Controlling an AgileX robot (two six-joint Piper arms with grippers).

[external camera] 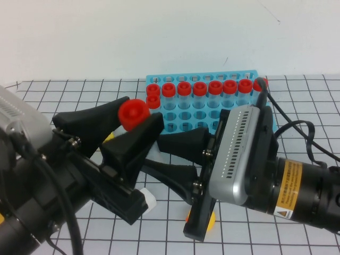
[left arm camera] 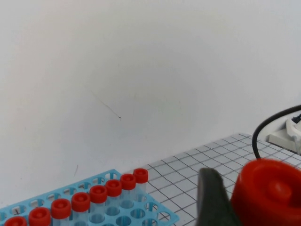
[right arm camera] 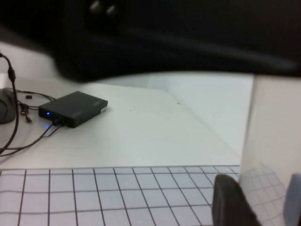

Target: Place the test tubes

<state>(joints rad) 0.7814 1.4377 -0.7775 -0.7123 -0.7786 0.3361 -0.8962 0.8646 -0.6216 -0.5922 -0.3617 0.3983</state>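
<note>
The left claw (external camera: 141,110) and the right claw (external camera: 153,154) looked like matt black plastic. The test tube (external camera: 133,114) had a glossy red plastic cap. The rack (external camera: 183,122) was smooth blue plastic. The counter (external camera: 297,90) was matt white with a printed grid. The camera housing (external camera: 239,154) looked like satin grey metal.

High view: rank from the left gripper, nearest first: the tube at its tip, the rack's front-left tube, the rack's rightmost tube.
1. Red-capped test tube, at the left gripper, left of centre.
2. Front-left racked tube, at the blue rack's left end.
3. Rightmost racked tube, at the rack's far right end.
The right gripper sits in front of the rack.
</note>
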